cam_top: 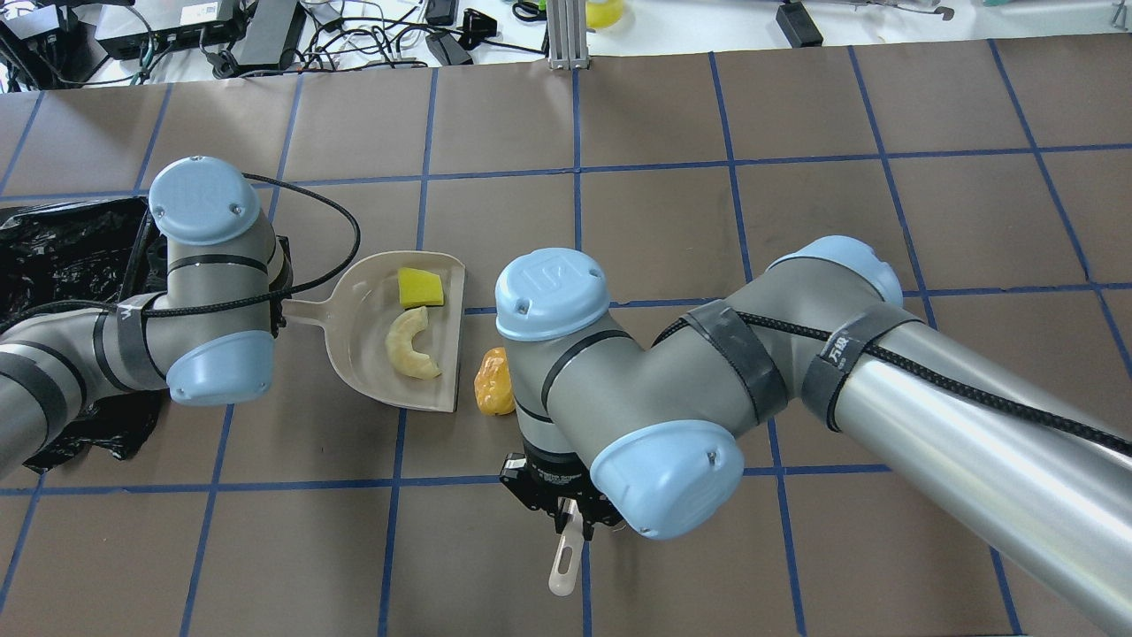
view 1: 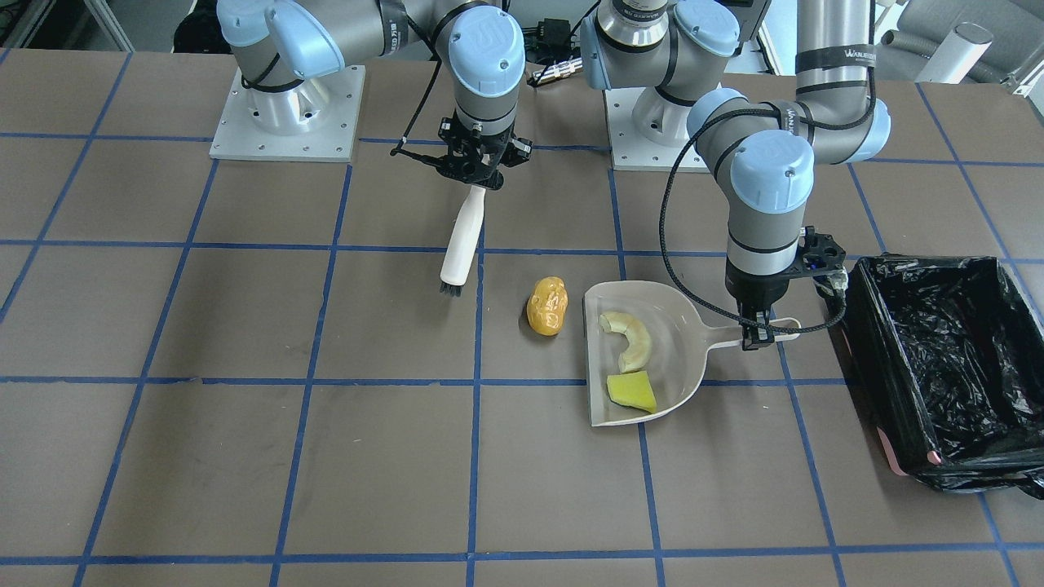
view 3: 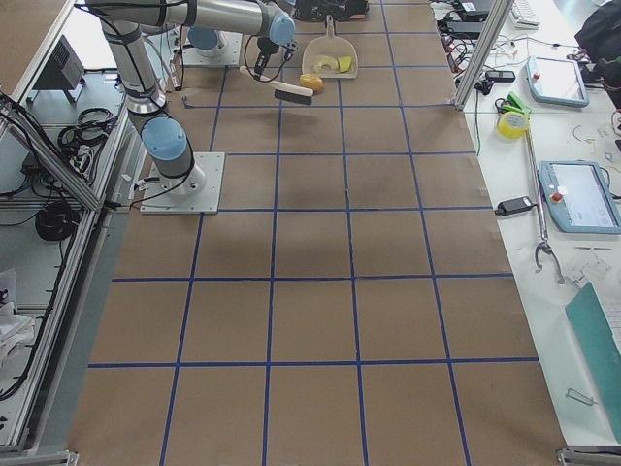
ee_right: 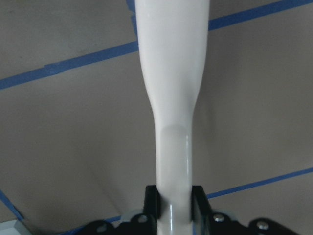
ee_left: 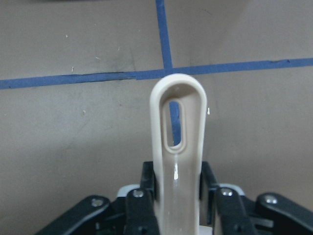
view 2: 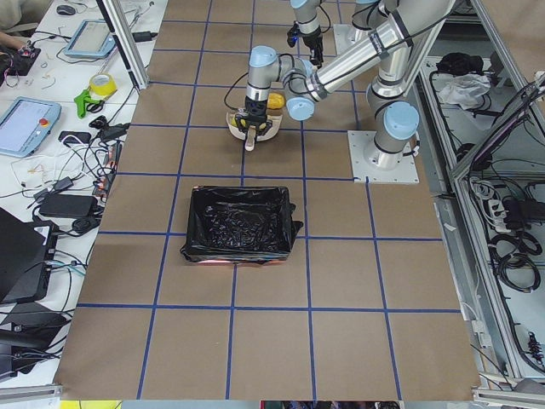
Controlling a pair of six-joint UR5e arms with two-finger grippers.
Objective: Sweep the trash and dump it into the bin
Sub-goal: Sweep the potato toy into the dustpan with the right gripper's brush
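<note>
Your left pincer (view 1: 763, 336) is clamped on the dustpan (view 1: 677, 310) handle and your right pincer (view 1: 477, 175) on the brush (view 1: 461, 244), its bristles apart from the trash. The crescent (view 1: 630, 338) and yellow wedge (view 1: 632, 391) lie in the pan. The amber blob (view 1: 547, 306) sits on the desk (view 1: 245, 456) just outside its lip, and the bin (view 1: 877, 359) is beyond the handle. A glancing stroke could skid that glossy blob past the lip, and tilting early would spill the rest.
</note>
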